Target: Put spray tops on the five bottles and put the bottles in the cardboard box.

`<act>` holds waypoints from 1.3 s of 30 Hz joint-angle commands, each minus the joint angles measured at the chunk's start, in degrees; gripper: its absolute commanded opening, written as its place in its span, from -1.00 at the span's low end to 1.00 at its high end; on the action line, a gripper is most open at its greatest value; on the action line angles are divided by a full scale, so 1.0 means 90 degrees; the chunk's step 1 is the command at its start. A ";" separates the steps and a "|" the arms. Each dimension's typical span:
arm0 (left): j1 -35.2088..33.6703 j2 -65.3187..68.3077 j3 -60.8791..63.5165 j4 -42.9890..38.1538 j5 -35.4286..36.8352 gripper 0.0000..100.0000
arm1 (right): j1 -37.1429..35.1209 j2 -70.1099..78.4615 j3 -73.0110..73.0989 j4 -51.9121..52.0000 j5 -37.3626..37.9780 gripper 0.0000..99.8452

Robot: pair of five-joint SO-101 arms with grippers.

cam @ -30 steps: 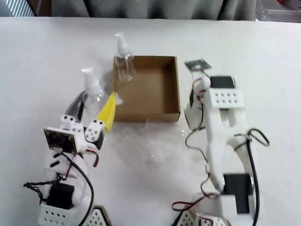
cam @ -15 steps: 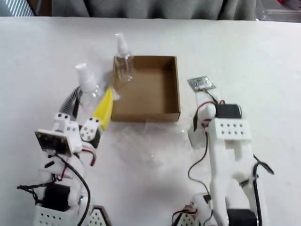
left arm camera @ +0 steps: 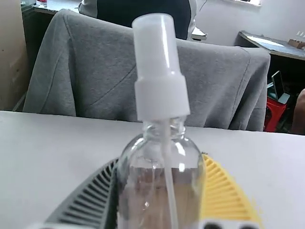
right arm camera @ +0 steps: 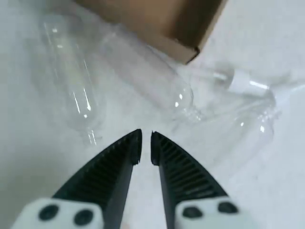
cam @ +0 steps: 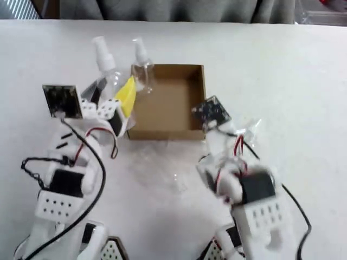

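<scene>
Bottle (left arm camera: 159, 191) sits upright in the left hand (cam: 108, 89), seemingly clamped.

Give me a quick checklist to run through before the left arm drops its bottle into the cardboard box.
1. Grip: ok, the left gripper clamps the held bottle upright.
2. Its spray top: ok, seated on the neck.
3. Bottle above the cardboard box: not ok, it is outside the wall on the left arm's side.
4. Room inside: ok, one standing bottle at a far corner, with bare floor beside it.
5. Is the right gripper out of the way: ok, low over the lying bottles in front of the box.
</scene>
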 commanded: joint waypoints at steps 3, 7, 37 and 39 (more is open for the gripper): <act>0.0435 0.0317 -0.0781 -0.0234 0.0137 -0.96 | -0.1040 -0.1998 0.0860 -0.1265 -0.0117 -0.96; 0.0464 0.0210 -0.0733 -0.0234 0.0137 -0.96 | -0.1578 -0.3131 0.2032 -0.2906 -0.0225 -0.96; 0.0415 -0.1236 -0.0078 0.0635 0.0068 -0.96 | -0.3980 -0.3101 0.4933 -0.8767 -0.0860 -0.95; 0.0454 -0.1236 -0.0107 0.0664 0.0068 -0.96 | -0.3980 -0.2593 0.4874 -0.9284 -0.0860 -0.95</act>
